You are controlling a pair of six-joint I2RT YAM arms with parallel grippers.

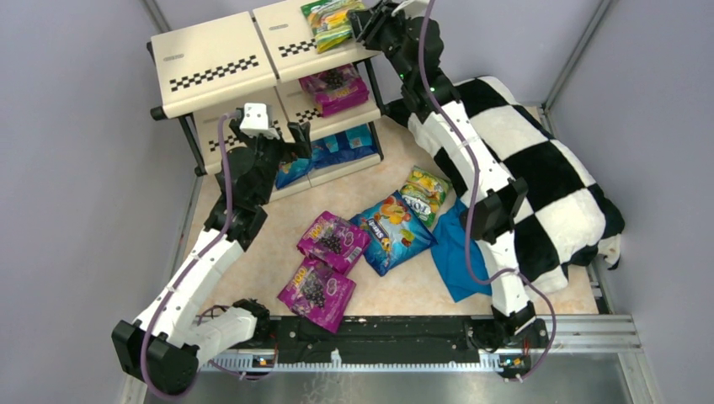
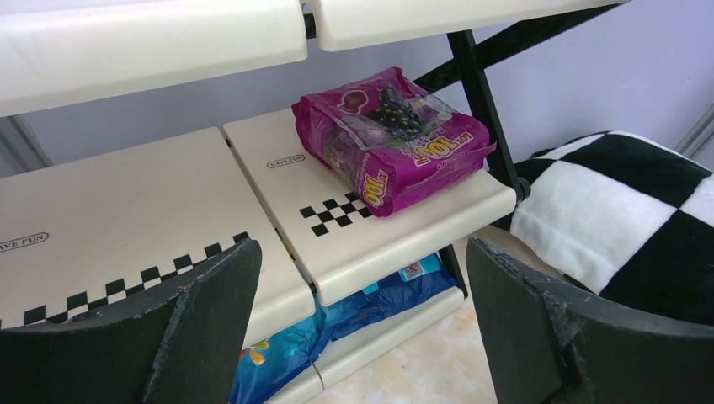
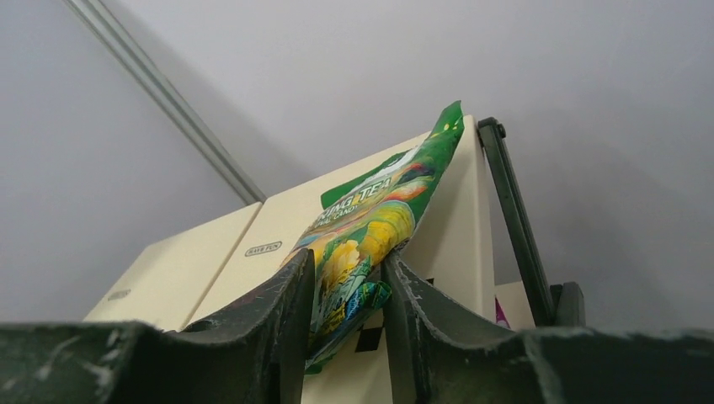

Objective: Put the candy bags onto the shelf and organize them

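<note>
The shelf (image 1: 221, 63) stands at the back left. My right gripper (image 1: 360, 25) is shut on a green-yellow candy bag (image 1: 331, 20) over the top tier's right panel. In the right wrist view the bag (image 3: 375, 223) is pinched between the fingers of that gripper (image 3: 345, 295). A purple bag (image 1: 335, 89) lies on the middle tier and also shows in the left wrist view (image 2: 391, 139). Blue bags (image 1: 341, 150) fill the bottom tier and show in the left wrist view (image 2: 370, 307). My left gripper (image 1: 295, 145) is open and empty in front of the shelf (image 2: 362, 328). Two purple bags (image 1: 334, 241) (image 1: 317, 292), a blue bag (image 1: 392, 231) and a green bag (image 1: 425, 194) lie on the floor.
A black-and-white checkered pillow (image 1: 543, 181) lies at the right under my right arm. A plain blue cloth (image 1: 459, 257) lies beside it. Grey walls close in the area at the back, left and right. The shelf's black frame post (image 2: 480, 101) stands beside the purple bag.
</note>
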